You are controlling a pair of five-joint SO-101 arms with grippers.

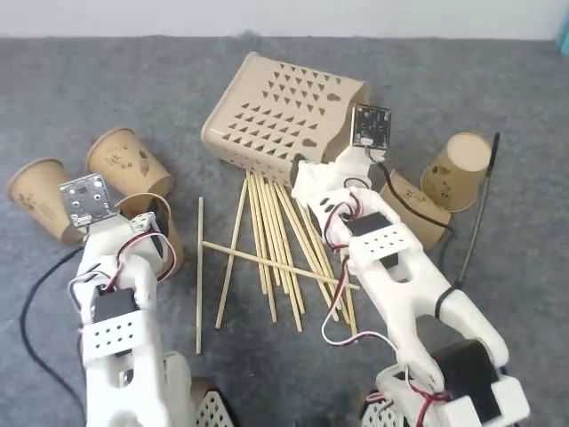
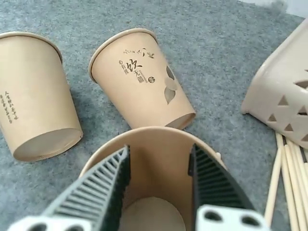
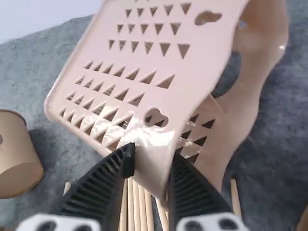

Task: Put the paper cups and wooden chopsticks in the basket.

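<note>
The beige perforated basket [image 1: 276,111] lies tipped on its side at the back centre. My right gripper [image 1: 304,175] is shut on its near wall [image 3: 159,62], one finger on each side of the edge [image 3: 149,154]. Several wooden chopsticks [image 1: 271,249] fan out on the grey mat in front of the basket. My left gripper [image 1: 153,222] hangs open over the mouth of an upright paper cup [image 2: 154,197], its fingers [image 2: 110,187] close to the rim. Two more paper cups [image 2: 144,77] [image 2: 33,96] lie just beyond it.
Two further paper cups [image 1: 458,169] [image 1: 413,209] lie on the mat to the right of the right arm, beside a black cable [image 1: 476,222]. One chopstick [image 1: 199,267] lies apart, between the two arms. A cup [image 3: 14,154] shows past the basket's corner.
</note>
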